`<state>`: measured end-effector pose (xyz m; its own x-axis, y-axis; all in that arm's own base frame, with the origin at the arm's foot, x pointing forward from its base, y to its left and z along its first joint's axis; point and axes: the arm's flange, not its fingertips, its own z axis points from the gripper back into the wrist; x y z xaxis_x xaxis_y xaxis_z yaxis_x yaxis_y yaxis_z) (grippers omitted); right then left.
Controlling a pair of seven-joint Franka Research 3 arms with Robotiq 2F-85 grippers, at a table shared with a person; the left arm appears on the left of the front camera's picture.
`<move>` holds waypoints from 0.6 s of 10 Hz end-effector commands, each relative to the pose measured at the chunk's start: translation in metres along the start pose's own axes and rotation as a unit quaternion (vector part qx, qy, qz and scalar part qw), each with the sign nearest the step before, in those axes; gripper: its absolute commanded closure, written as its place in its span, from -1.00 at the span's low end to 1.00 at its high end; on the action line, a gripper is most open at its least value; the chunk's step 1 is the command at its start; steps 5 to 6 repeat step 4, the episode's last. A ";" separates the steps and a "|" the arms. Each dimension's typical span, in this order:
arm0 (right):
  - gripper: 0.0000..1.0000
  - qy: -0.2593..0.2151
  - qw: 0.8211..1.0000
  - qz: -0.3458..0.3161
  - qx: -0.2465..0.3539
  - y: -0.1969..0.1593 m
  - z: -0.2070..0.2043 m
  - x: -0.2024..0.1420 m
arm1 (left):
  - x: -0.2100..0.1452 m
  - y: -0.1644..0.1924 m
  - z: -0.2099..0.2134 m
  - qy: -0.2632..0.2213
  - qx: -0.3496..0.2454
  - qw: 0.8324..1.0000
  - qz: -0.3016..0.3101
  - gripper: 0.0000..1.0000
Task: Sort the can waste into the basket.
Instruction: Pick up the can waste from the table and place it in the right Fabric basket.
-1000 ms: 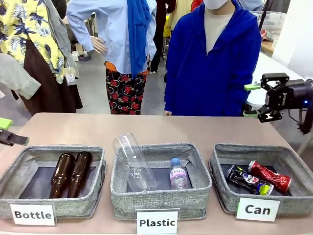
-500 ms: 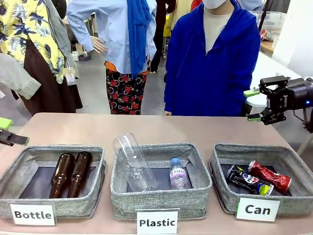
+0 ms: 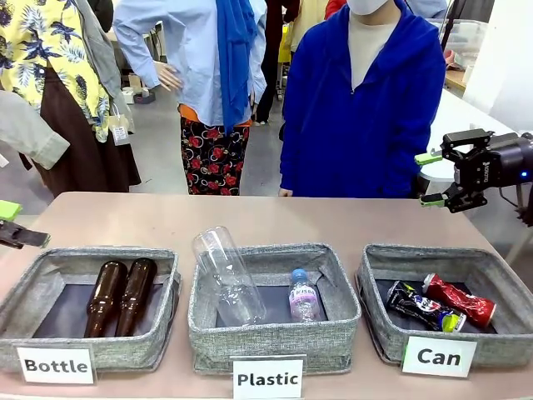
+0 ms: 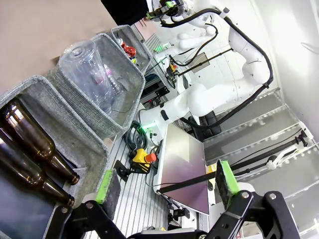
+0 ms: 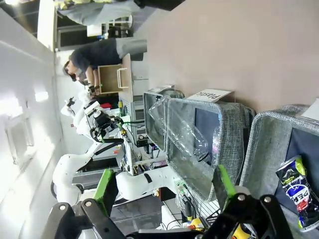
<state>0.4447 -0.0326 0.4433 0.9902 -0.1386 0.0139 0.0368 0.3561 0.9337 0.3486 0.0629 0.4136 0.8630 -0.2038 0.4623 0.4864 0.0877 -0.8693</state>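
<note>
Both cans are lying inside the basket [image 3: 379,275] marked "Can", at the right end of the near row: the black can [image 3: 423,307] toward the near side and the red can [image 3: 460,299] just beyond it, the two side by side on the dark floor. By the look of it the sorting is finished.

The right gripper [image 3: 431,177] is hanging high over the table's far right corner, well apart from the basket, with its jaws spread wide and nothing between them. Over the last second it has tilted a little almost in place, its fingers dipping slightly; in the last half-second it is hardly shifting at all. That reads as a pause after the drop.

The left gripper [image 4: 167,181] is also spread open and empty, waiting at the table's left edge beside the bottle basket [image 3: 25,287], unmoved.
</note>
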 end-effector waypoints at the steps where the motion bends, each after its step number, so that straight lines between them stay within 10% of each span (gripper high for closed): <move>1: -1.00 -0.006 1.000 0.004 -0.004 0.001 0.001 -0.002 | 0.002 -0.003 0.003 -0.005 -0.008 1.000 0.000 -1.00; 6: -1.00 -0.006 1.000 0.004 -0.004 0.001 0.001 -0.002 | 0.002 -0.003 0.003 -0.005 -0.008 1.000 0.000 -1.00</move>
